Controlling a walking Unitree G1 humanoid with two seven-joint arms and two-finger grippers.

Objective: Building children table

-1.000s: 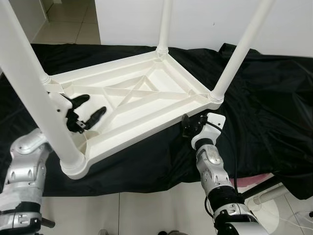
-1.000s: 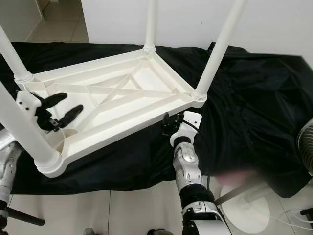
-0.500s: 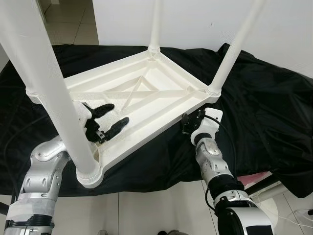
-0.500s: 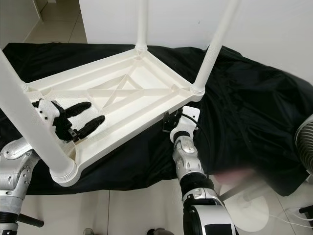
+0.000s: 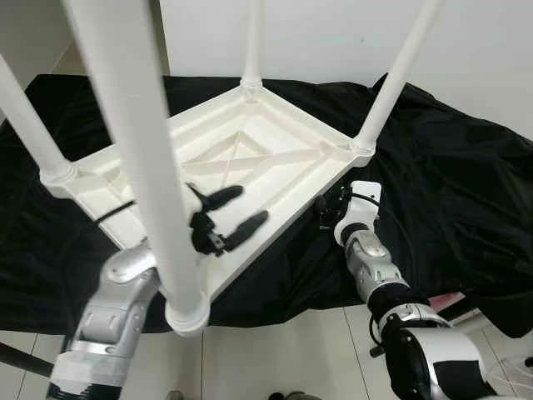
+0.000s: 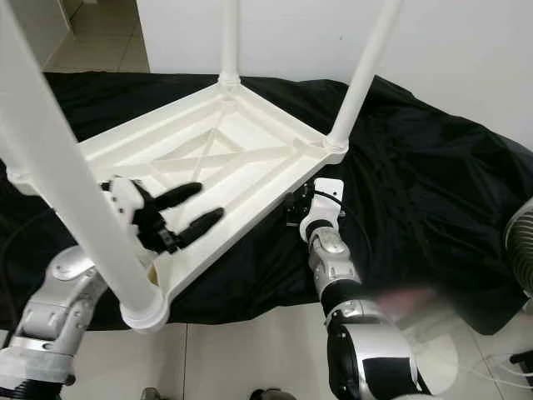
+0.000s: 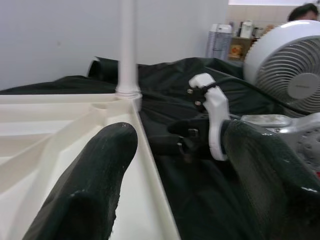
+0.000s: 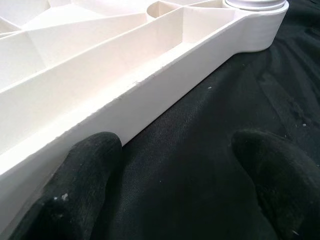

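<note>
The white plastic children's table (image 5: pixel 275 137) lies upside down on a black cloth (image 5: pixel 450 183), with its legs pointing up. The nearest leg (image 5: pixel 137 150) crosses in front of my left arm. My left gripper (image 5: pixel 250 204) is open and hovers above the table's underside, close to the near rim, holding nothing. My right gripper (image 5: pixel 326 212) is low on the cloth beside the right rim, below the right corner leg (image 5: pixel 391 79). In the right wrist view it (image 8: pixel 177 145) is open, with one finger (image 8: pixel 95 170) against the base of the rim (image 8: pixel 150 90).
The black cloth covers the work table under the children's table and bunches up on the right. A white fan (image 6: pixel 520 250) stands at the right edge, also seen in the left wrist view (image 7: pixel 287 70). A white wall is behind and pale floor tiles (image 5: pixel 275 358) are near my feet.
The children's table has shifted. My left gripper has moved right across the table's underside, toward the near rim and the right gripper. The right gripper has stayed by the rim.
</note>
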